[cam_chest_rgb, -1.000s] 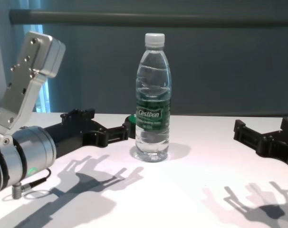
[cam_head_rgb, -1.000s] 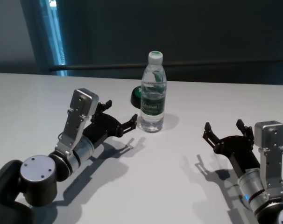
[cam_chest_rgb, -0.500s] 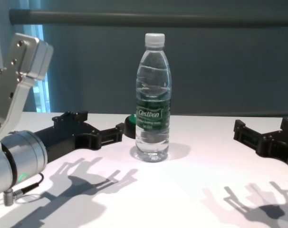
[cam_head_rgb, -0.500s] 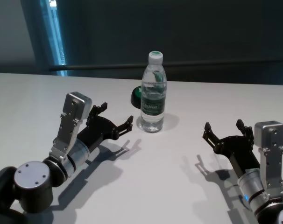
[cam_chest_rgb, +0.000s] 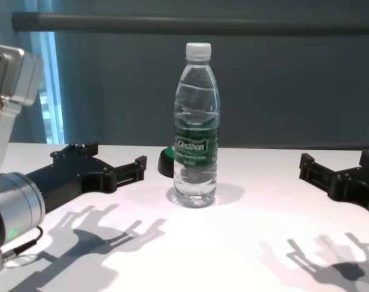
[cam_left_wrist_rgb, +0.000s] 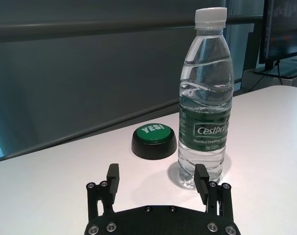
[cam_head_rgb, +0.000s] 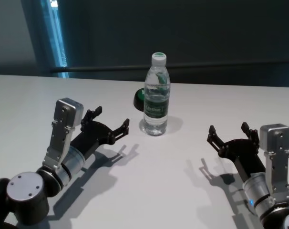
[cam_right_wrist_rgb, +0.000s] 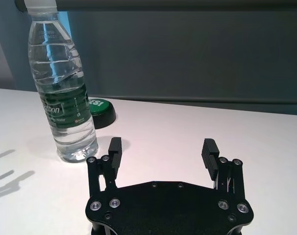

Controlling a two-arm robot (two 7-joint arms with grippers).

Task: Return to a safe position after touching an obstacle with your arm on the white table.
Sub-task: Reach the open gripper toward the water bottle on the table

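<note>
The obstacle, a clear water bottle with a white cap and a green label, stands upright at the middle of the white table. It also shows in the chest view and both wrist views. My left gripper is open and empty, low over the table to the left of the bottle and apart from it; it also shows in the chest view and the left wrist view. My right gripper is open and empty, to the right of the bottle and nearer me.
A low black round button with a green top sits just behind and left of the bottle, reading "YES!" in the left wrist view. A dark wall with a rail runs behind the table's far edge.
My left arm has drawn back to the left and toward me, and the gap between its gripper and the bottle has widened. The bottle and the right arm have not moved.
</note>
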